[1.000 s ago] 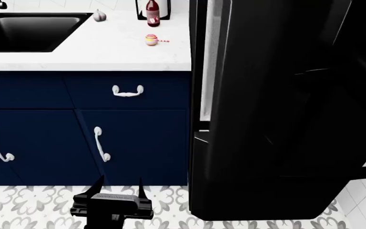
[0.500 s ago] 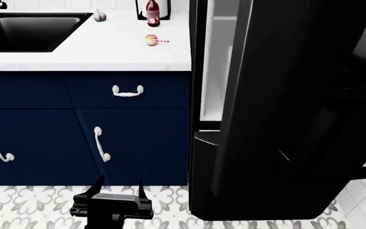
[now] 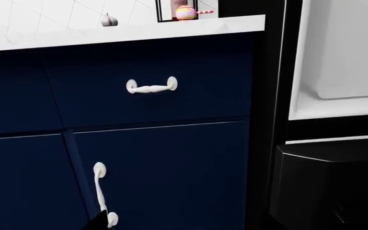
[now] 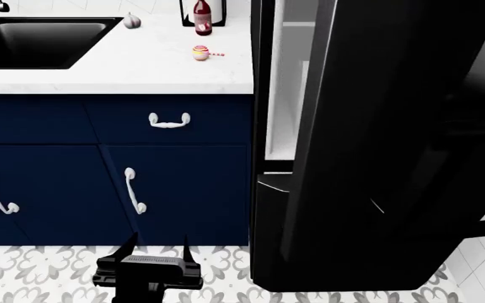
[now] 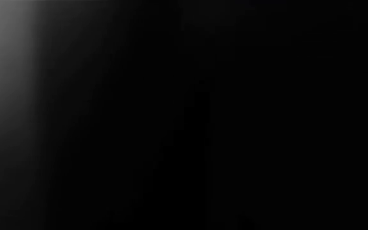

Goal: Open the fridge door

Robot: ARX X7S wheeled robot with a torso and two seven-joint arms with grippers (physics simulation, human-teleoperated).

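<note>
Head view, left to right. Black sink basin [image 4: 36, 41] at 10 o'clock, set in the white countertop [image 4: 141, 72]. A garlic bulb [image 4: 132, 21] and a red bottle [image 4: 201, 16] stand near 12; a small striped ball [image 4: 200, 53] lies just below them. Navy cabinet fronts [image 4: 175, 189] with white handles [image 4: 169, 120] fill the left centre. Left gripper [image 4: 158, 245] low at 6 o'clock over patterned floor tile [image 4: 23, 274], jaws spread, nothing between them. Fridge door [image 4: 386, 126] at 3 o'clock, swung ajar; white fridge interior [image 4: 287, 95] shows in the gap. Right gripper: wrist camera shows only dark gloss, cannot tell its state.
</note>
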